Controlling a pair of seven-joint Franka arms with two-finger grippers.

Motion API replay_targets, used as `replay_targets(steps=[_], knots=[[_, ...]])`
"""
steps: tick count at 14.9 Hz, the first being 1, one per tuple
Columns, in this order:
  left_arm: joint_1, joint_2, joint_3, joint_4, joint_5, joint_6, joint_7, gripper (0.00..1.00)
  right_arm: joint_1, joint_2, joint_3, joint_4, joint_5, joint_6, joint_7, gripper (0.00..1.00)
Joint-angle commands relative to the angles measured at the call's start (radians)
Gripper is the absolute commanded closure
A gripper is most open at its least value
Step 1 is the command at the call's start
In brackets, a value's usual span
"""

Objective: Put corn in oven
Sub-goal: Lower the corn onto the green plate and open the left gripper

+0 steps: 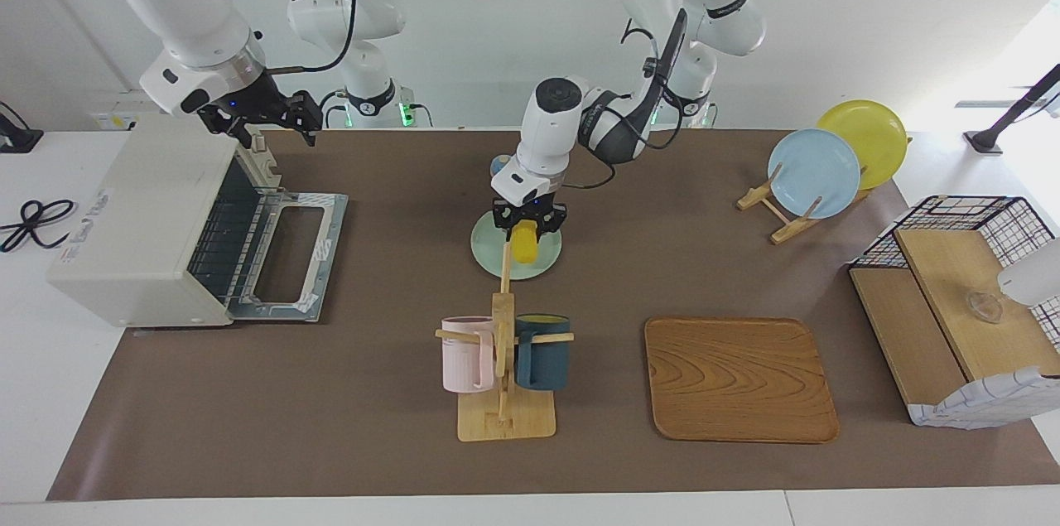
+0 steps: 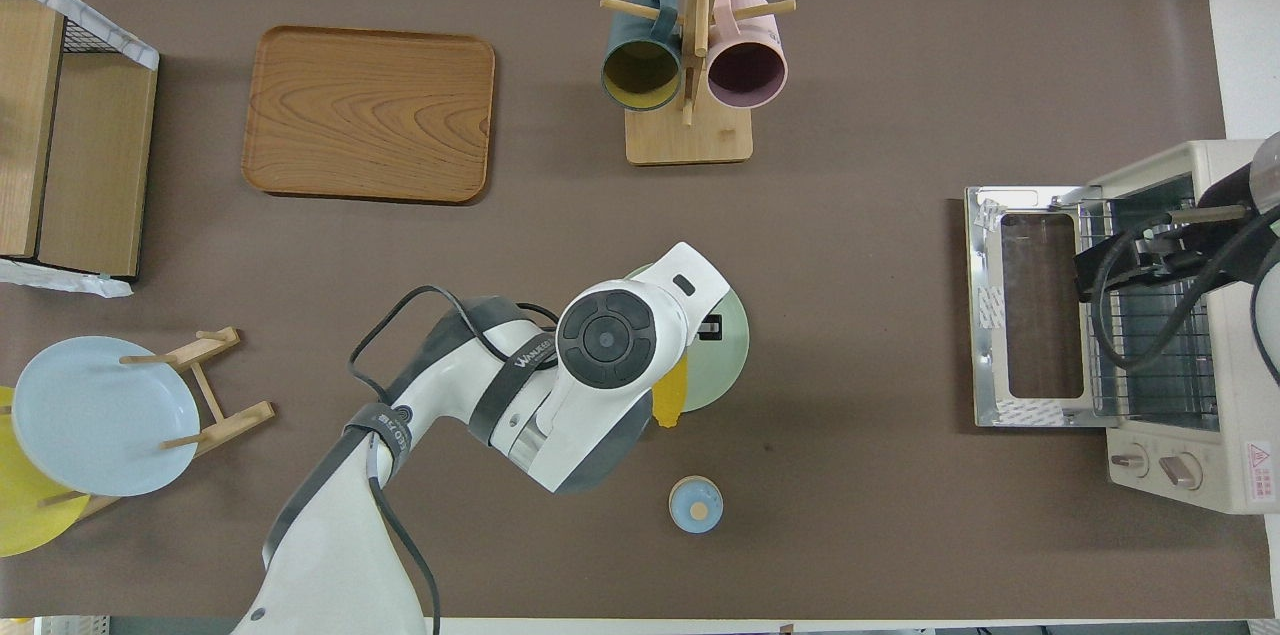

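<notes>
Yellow corn hangs clamped in the left hand, raised over the pale green plate at mid-table. The right hand waits with fingers spread above the cream oven, whose door lies dropped open at the right arm's end of the table.

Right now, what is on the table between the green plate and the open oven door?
Nothing: in the overhead view only bare brown mat lies between the green plate and the oven door.
</notes>
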Motion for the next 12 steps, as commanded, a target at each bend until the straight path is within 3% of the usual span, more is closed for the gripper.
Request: replay_targets(steps=[1,6,8,9,12], knots=[[-0.032,0.012,0.021,0.011,-0.005,0.014,-0.011,1.0,-0.002,-0.009,0.006,0.001,0.004,-0.005,0.002,0.0],[-0.032,0.012,0.021,0.008,-0.004,0.016,-0.006,1.0,-0.002,-0.009,0.007,0.001,0.003,-0.005,0.002,0.0],[-0.031,0.012,0.021,0.008,0.001,0.024,0.003,0.26,-0.002,-0.009,0.006,0.001,0.004,-0.005,0.002,0.0],[-0.031,0.012,0.021,0.008,0.001,0.028,0.003,0.0,-0.002,-0.009,0.007,0.001,0.004,-0.005,0.002,0.0],[-0.028,0.012,0.021,0.012,0.001,0.021,0.003,0.0,-0.002,-0.009,0.007,0.001,0.004,-0.005,0.002,0.0]])
